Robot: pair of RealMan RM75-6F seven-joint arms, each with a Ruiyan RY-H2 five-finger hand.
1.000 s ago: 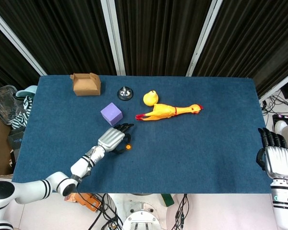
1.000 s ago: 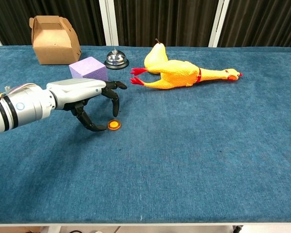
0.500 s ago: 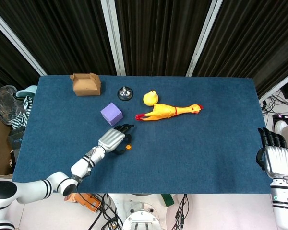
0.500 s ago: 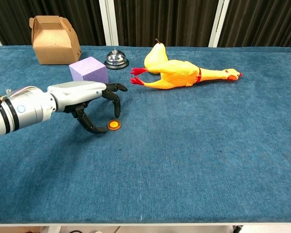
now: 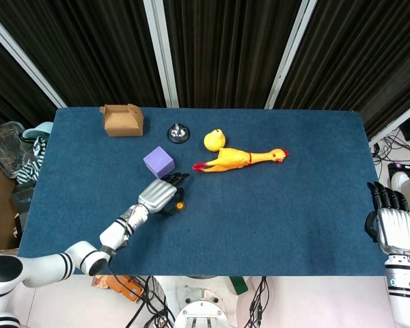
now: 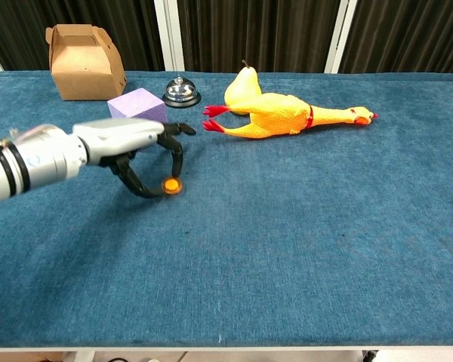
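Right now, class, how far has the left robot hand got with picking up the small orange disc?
Done: the left robot hand has reached the small orange disc beside the purple cube. In hand: fingertips pinch the disc, which looks barely raised off the blue table cover. Left: a clear lift. The right robot hand hangs idle at the table's edge.

Silver-shelled left hand, black fingers, white banded forearm.

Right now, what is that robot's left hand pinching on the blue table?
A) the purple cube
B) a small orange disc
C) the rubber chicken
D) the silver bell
B: the left hand has its fingertips closed on the small orange disc, while the purple cube, the rubber chicken and the silver bell lie apart from it, untouched.
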